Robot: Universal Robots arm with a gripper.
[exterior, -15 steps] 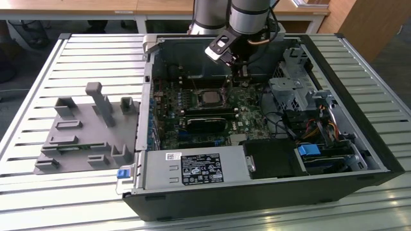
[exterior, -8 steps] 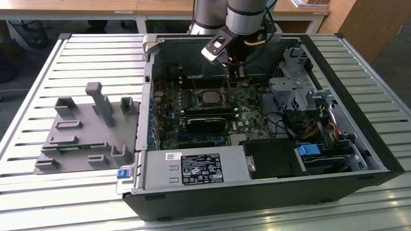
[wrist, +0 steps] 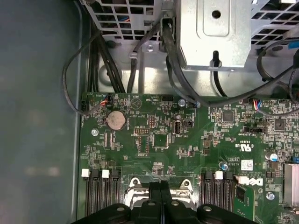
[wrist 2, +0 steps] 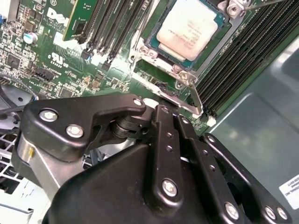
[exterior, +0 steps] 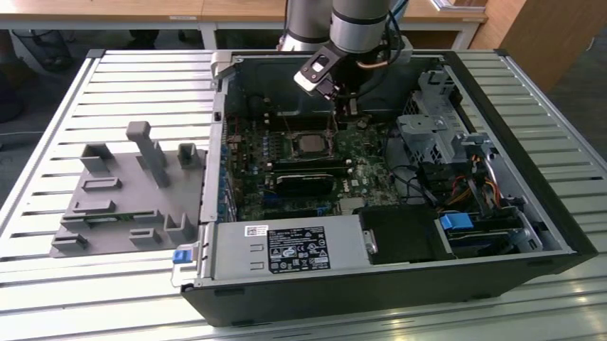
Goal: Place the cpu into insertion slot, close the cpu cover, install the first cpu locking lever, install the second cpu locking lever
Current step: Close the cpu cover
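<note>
Your end effector [wrist 2: 164, 108] is clenched, gripping nothing visible; the cpu [wrist 2: 186, 29] lies just beyond its tips on the green board [wrist 2: 65, 70], a locking lever [wrist 2: 194, 93] between them.

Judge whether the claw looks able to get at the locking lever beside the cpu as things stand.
Probably yes: the claw sits right by the locking lever, the case is open, and nothing stands between them.

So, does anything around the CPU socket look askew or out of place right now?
Nothing looks damaged. The cpu lies flat in the insertion slot, but a thin metal lever beside it seems to stick out unlatched, near the gripper.
</note>
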